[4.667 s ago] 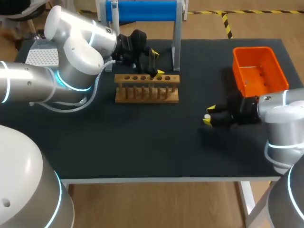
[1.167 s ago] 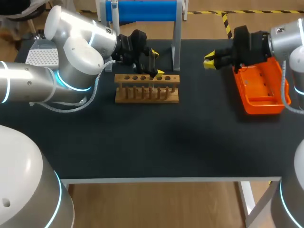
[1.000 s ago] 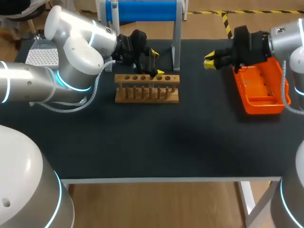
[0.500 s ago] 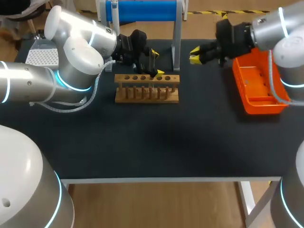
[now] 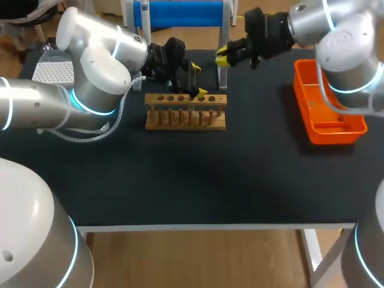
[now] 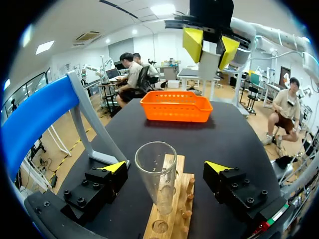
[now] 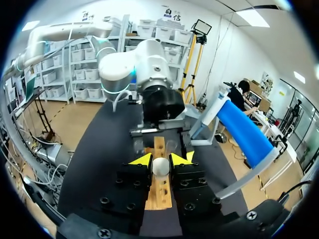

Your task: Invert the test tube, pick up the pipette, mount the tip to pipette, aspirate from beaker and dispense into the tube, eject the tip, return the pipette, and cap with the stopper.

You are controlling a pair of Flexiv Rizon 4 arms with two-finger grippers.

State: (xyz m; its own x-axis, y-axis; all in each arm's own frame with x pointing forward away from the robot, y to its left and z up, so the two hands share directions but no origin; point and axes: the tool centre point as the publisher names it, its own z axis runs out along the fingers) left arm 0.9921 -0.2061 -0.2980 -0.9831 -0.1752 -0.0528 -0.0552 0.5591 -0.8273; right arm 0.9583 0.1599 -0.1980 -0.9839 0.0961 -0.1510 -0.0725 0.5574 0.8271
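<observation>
Left claw (image 6: 164, 168): wide, one finger on each side of the glass test tube (image 6: 155, 175), neither touching it.
Test tube: upright with its open mouth up, standing in a hole of the wooden rack (image 5: 186, 111).
Right claw (image 7: 160, 161): narrow, pinching the white stopper (image 7: 160, 166) from both sides, up over the far side of the bench (image 5: 180, 174), just beside the post of the blue stand (image 5: 222, 42).
Orange basket (image 5: 329, 123): at the bench's right, well apart from the rack.

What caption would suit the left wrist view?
Open fingers flank a test tube standing in its rack; the other arm holds a stopper.
</observation>
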